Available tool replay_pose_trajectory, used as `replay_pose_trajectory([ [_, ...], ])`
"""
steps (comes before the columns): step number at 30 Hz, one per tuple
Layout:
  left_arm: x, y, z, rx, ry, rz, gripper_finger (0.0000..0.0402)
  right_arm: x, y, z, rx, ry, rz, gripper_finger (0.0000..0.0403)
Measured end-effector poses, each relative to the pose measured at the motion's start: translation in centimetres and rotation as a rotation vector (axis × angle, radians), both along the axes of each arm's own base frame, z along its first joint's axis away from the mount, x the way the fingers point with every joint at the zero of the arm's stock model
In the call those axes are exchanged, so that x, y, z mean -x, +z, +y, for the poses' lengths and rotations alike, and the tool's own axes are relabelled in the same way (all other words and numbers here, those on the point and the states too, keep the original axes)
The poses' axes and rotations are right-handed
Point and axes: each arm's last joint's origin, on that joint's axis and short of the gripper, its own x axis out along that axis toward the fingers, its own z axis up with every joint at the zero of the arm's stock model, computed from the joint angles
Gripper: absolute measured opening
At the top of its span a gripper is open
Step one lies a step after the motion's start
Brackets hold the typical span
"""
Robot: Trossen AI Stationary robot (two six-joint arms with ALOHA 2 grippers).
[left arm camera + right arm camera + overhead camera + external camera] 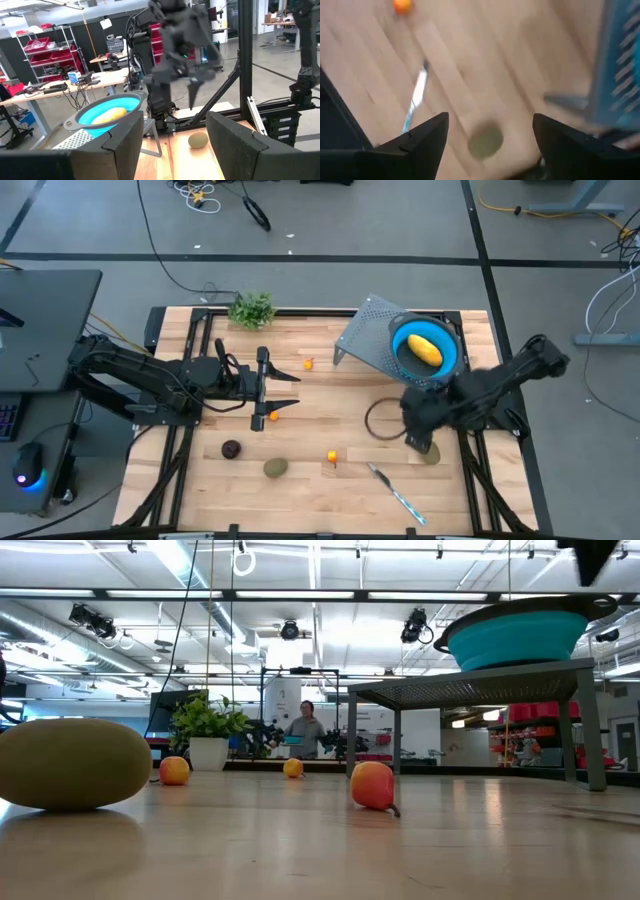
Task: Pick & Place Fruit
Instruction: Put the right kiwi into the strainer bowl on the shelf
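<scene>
One piece delivered: the yellow fruit (424, 350) already lies in the blue bowl (400, 332) on the perforated metal stand (362, 340).
Step in hand: right gripper (490, 134) hangs over an olive-green oval (485, 141) near the table's right edge, jaws spread wide and holding nothing (a pick not yet made, by my reading).
Next move: lower straight down until the fingers straddle that oval, close, then lift clear before swinging to the bowl.
Left gripper (262, 388): waits mid-table, jaws part open, nothing between them.
Other fruit: a second green oval (276, 468) and the purple ball (231, 448) sit near the front-left; small orange ones (332, 457) are scattered across the middle.
Edges: the target oval lies close to the table frame (478, 470), so little room on that side.
Obstacles: the knife (396, 493) lies just beside the approach; the stand's leg is near; open board lies toward the centre.
</scene>
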Motion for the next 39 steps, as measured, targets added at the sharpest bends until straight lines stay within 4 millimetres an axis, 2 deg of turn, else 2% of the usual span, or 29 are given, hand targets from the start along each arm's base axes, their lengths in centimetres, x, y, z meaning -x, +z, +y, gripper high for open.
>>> replay_pose_trajectory([
  [3,0.0,0.0,0.0,0.0,0.0,0.0,0.0224,-0.3,-1.6,1.6,0.034,-0.02,0.132,0.0299],
  [7,0.0,0.0,0.0,0.0,0.0,0.0,0.0224,-0.2,-3.8,3.5,0.002,0.019,0.204,0.0299],
  [14,0.0,0.0,0.0,0.002,0.0,-0.001,0.0224,2.2,-7.8,4.9,0.065,-0.055,0.358,0.0299],
  [20,0.0,0.0,0.0,0.002,0.0,-0.001,0.0224,2.7,-9.8,5.9,0.063,-0.058,0.302,0.0299],
  [30,0.0,0.0,0.0,0.002,0.0,0.0,0.0224,3.9,-13.3,6.4,0.056,-0.137,0.285,0.0299],
  [39,0.0,0.0,0.0,0.002,-0.004,0.0,0.0224,4.0,-13.9,6.0,0.1,-0.257,0.237,0.0299],
])
